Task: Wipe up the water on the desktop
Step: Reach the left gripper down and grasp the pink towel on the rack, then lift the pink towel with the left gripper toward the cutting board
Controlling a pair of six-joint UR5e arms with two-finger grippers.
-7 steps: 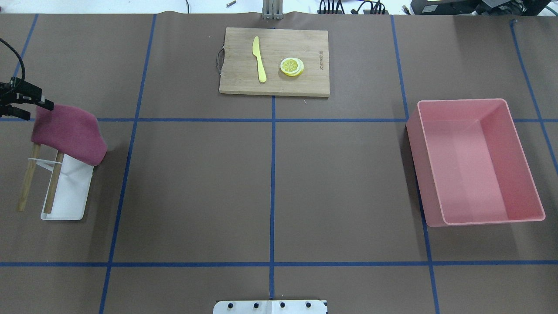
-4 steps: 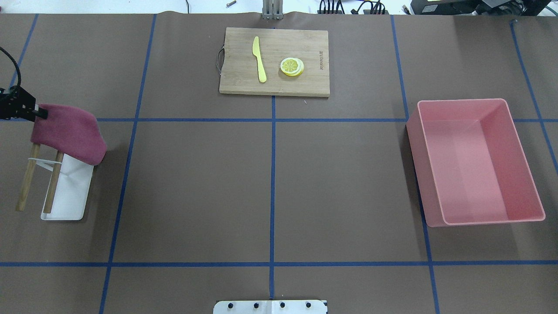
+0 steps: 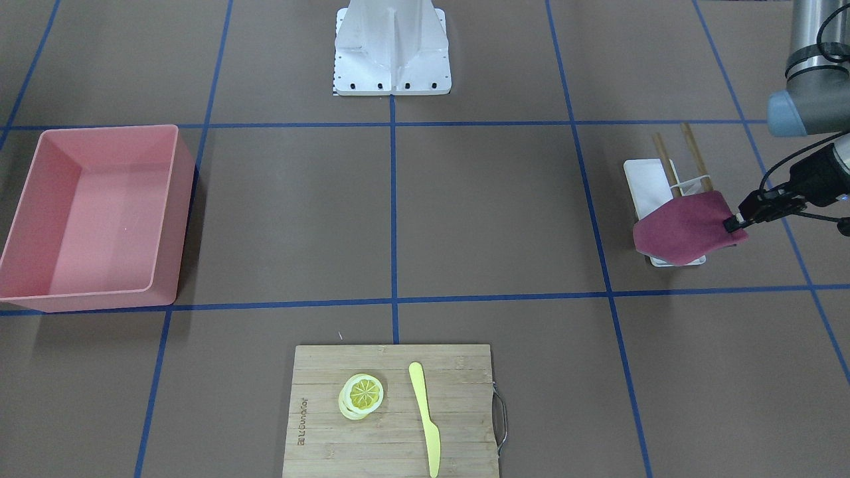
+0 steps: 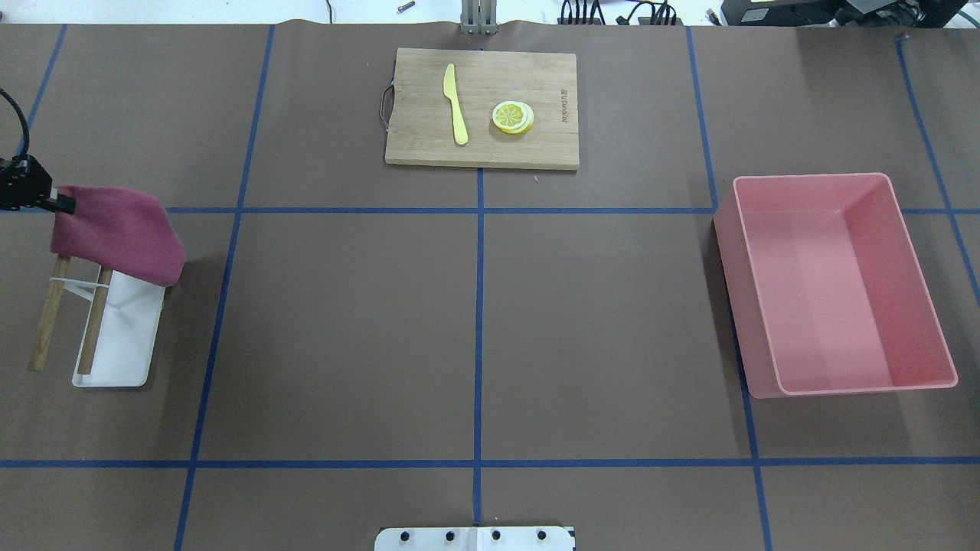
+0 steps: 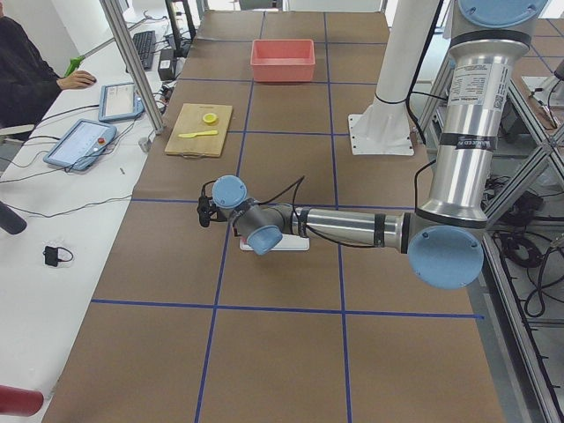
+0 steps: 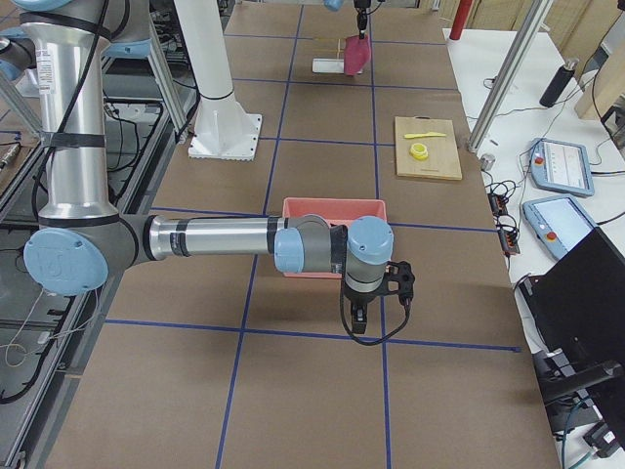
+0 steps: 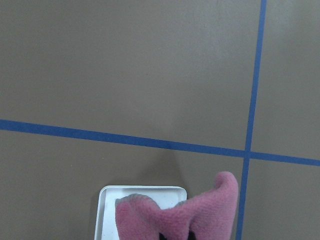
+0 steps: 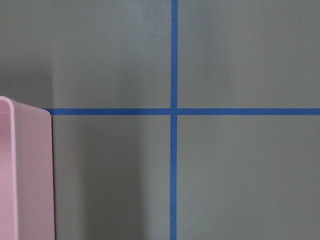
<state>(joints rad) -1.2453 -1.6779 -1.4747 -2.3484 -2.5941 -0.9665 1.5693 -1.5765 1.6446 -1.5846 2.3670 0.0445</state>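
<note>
The brown desktop [image 4: 344, 329] is marked by blue tape lines; I see no water on it. A dark red cloth [image 4: 115, 233] hangs over a small rack of two wooden rods [image 4: 46, 321] above a white tray [image 4: 122, 344] at the table's left edge. My left gripper [image 4: 61, 203] is shut on the cloth's far left corner, as the front view [image 3: 734, 224] also shows. The cloth fills the bottom of the left wrist view [image 7: 200, 215]. My right gripper [image 6: 359, 318] shows only in the exterior right view, hanging beside the pink bin; I cannot tell whether it is open or shut.
A bamboo cutting board [image 4: 482, 107] with a yellow knife [image 4: 456, 103] and lemon slices [image 4: 512, 117] lies at the far middle. A large pink bin [image 4: 834, 283] stands at the right. The robot's base plate [image 4: 475, 538] is at the near edge.
My left gripper has closed on the cloth corner. The cloth has shifted slightly left on the rack.
</note>
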